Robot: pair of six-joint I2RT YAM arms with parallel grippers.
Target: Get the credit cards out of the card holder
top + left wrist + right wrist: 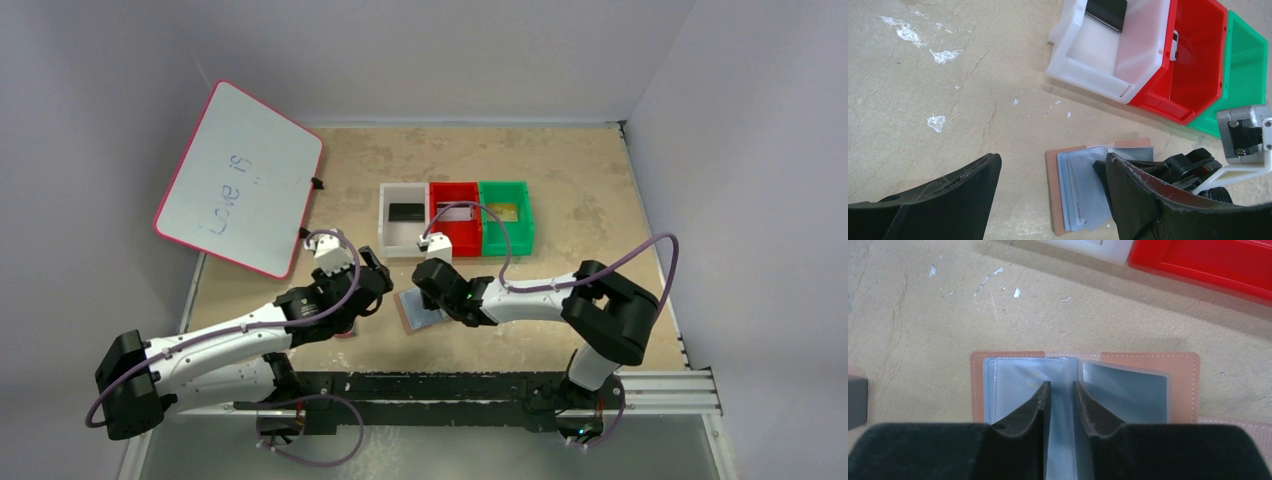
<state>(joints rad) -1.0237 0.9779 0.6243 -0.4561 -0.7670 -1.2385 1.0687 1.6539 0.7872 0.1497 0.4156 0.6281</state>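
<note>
Three credit cards lie out in the bins that stand in a row mid-table: black card (pixel 405 212) in the white bin (pixel 400 240), silver-grey card (pixel 455 212) in the red bin (pixel 462 240), gold card (pixel 503 211) in the green bin (pixel 512 240). Card holder (pixel 1183 385) lies open and flat toward the table's near edge, about midway along it, just short of the white and red bins, with its clear sleeves (pixel 1128 390) fanned to both sides of the spine. Right gripper (pixel 1062 385) is down over the spine, fingers a narrow slot apart with a sleeve leaf running up between them; cannot tell whether the pads bite it or only straddle it. Left gripper (pixel 1053 157) hangs just beside the holder on the side of the table's left edge, fingers spread wide, nothing between them. Step in hand, as I judge it: leafing through the sleeves for any card left inside. One sleeve in the left wrist view shows fine print along its edge, possibly a card; not certain. To do it well: pinch one leaf only, lift slowly. The holder looks light and would likely ride up, so a left finger pressing on the tan cover should help. Draw any card toward the sleeve's mouth, which I cannot make out. In the way: the two grippers are close together over the holder, so contact is a risk. A grey block (pixel 855 402) sits just off the holder toward the left edge. The bins' near walls are close beyond. Whiteboard (pixel 240 175) at the far left corner is well apart.
</note>
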